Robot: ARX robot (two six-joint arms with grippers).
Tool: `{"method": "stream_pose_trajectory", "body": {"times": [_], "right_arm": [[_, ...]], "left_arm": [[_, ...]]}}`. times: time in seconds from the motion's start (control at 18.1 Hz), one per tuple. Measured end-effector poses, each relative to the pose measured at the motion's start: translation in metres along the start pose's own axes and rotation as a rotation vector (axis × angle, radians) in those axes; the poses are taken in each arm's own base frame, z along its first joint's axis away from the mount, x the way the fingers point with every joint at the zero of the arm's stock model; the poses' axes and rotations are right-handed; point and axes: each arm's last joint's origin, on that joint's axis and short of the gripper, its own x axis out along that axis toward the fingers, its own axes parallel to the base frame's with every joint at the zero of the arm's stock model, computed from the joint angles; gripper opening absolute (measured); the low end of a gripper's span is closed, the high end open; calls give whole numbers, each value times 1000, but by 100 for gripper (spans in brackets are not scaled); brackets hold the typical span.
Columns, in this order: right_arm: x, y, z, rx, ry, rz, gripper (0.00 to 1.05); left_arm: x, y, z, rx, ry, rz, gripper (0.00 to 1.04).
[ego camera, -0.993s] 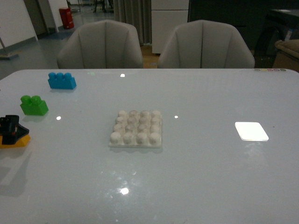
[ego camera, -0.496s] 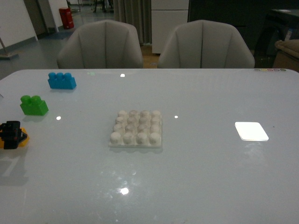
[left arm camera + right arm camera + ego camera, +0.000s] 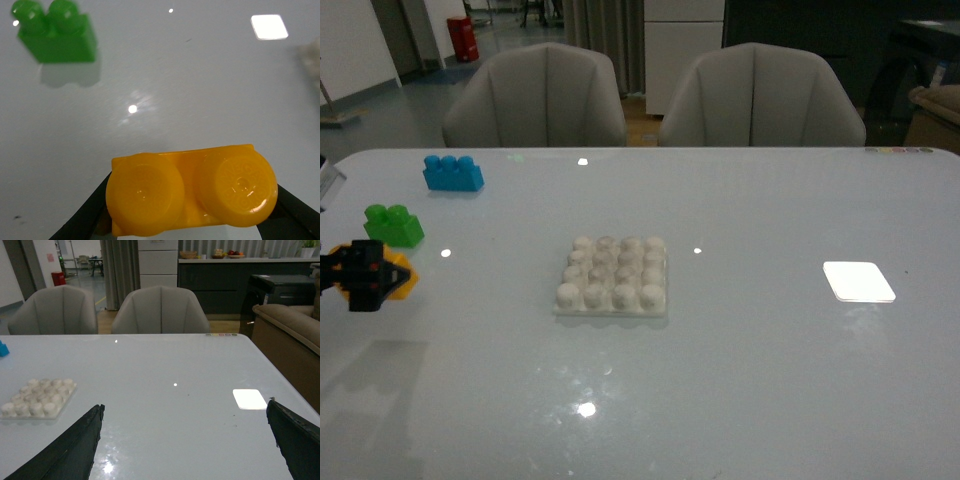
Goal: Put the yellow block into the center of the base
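Left gripper clamped on yellow block, off table, well left of base.

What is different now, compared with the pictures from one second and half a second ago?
The left gripper, shut on the yellow block, has carried it to the right, toward the base, and seemingly up off the table: its shadow now lies apart below it. The base, the green brick, the blue brick and the white patch stayed where they were.
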Motion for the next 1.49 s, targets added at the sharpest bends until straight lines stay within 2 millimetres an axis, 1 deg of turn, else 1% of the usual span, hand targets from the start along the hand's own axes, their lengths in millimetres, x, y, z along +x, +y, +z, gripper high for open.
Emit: {"method": "stream_pose_trajectory", "body": {"times": [0.11,0.17,0.22,0.33,0.44,0.5,0.55,0.72,0.83,0.99,1.16,1.32,1.49], "right_arm": [[0,0,0,0,0,0,98],[0,0,0,0,0,0,98],[0,0,0,0,0,0,98],[0,0,0,0,0,0,98],[0,0,0,0,0,0,98],[0,0,0,0,0,0,98],[0,0,0,0,0,0,98],[0,0,0,0,0,0,98],[0,0,0,0,0,0,98],[0,0,0,0,0,0,98],[0,0,0,0,0,0,98],[0,0,0,0,0,0,98],[0,0,0,0,0,0,98]], "left_arm": [[-18,-56,0,33,-29,-68,65],[-22,-79,-3,38,-25,-96,65],[-22,-106,-5,42,-19,-134,65],[-20,-152,-3,47,-24,-167,65],[-10,-184,2,37,-24,-189,65],[-3,-198,3,36,-19,-192,65],[5,-207,4,37,-8,-180,65],[34,-217,15,24,6,-125,65],[49,-218,23,12,19,-96,65],[63,-223,35,17,6,-96,65],[75,-221,37,53,30,-69,65],[77,-212,39,70,41,-49,65],[79,-208,38,78,53,-44,65]]}}
